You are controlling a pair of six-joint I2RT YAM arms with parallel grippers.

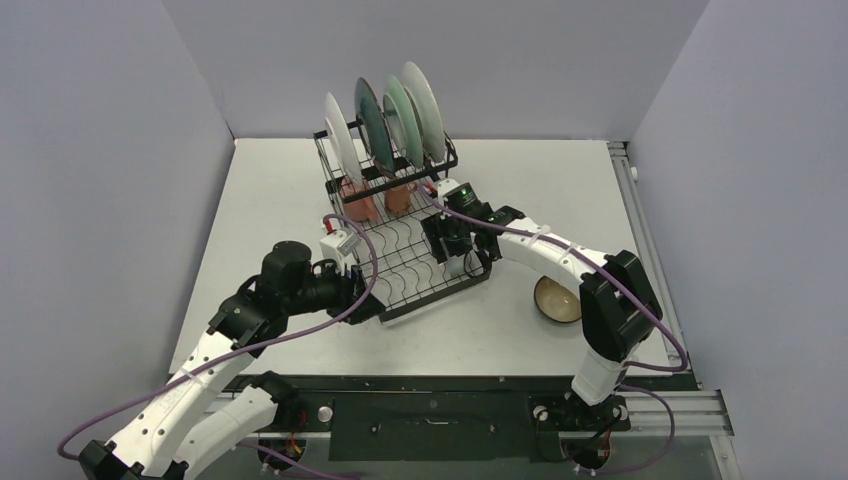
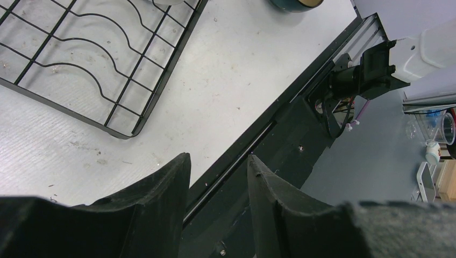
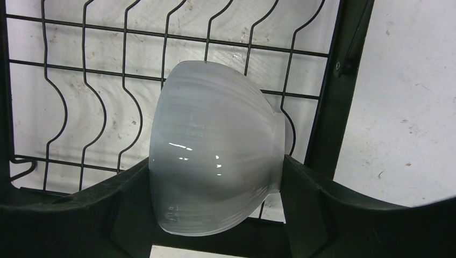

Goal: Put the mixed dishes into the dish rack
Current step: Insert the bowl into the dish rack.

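- A black wire dish rack (image 1: 440, 293) sits mid-counter (image 1: 500, 340). Its flat lower tray stretches from under the plate slots toward the arms, skewed a little to the right.
- At least five round plates (image 1: 385, 125) stand on edge in the upper slots. They form a row running left to right, leaning slightly back.
- Two pink mugs (image 1: 355, 200) sit beneath the plates, at the far end of the lower tier.
- The right claw (image 3: 215, 180) grasps a white bowl (image 3: 215, 134) from both sides, above the tray wires near the rack's right edge.
- The white bowl is tipped on its side, its rounded outer wall facing the wrist camera. Which way its opening faces cannot be told.
- The left claw (image 2: 219, 161) hangs released, fingers parted with nothing between them. It is beside the rack's near left corner, over the counter.
- A dark bowl (image 1: 555, 298) with a gold inside rests upright on the counter, right of the rack and partly hidden by the right arm.
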